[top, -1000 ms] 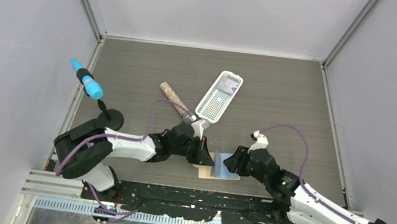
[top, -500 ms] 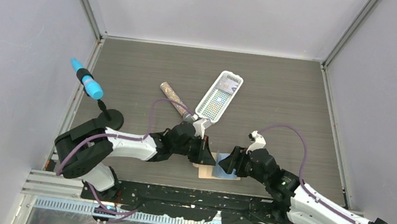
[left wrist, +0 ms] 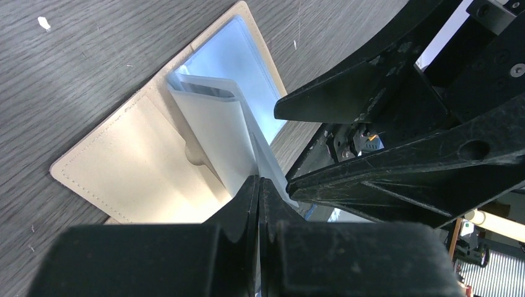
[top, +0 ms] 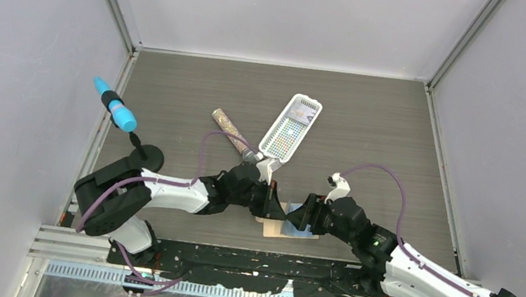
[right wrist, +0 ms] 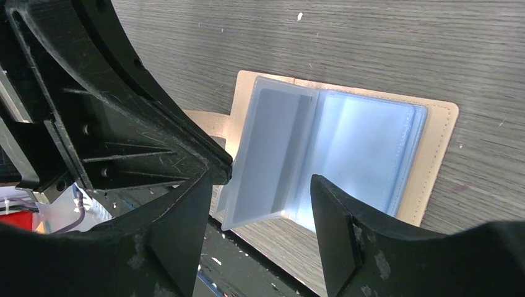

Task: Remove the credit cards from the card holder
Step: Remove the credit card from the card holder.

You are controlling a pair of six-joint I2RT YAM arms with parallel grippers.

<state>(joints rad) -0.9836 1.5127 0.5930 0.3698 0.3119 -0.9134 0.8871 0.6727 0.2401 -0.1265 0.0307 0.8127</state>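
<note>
Left tool (left wrist: 259, 183) — pinching card holder (left wrist: 127, 179) leaf, upright

Tan card holder (right wrist: 436, 145), shiny bluish-grey pockets (right wrist: 365, 142), grey wood-grain table (right wrist: 384, 43)

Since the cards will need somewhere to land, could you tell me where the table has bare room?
The table is bare right of the white basket to the right wall, and behind the glittery tube to the back wall. The near edge is crowded: the left gripper and right gripper meet at the card holder.
</note>
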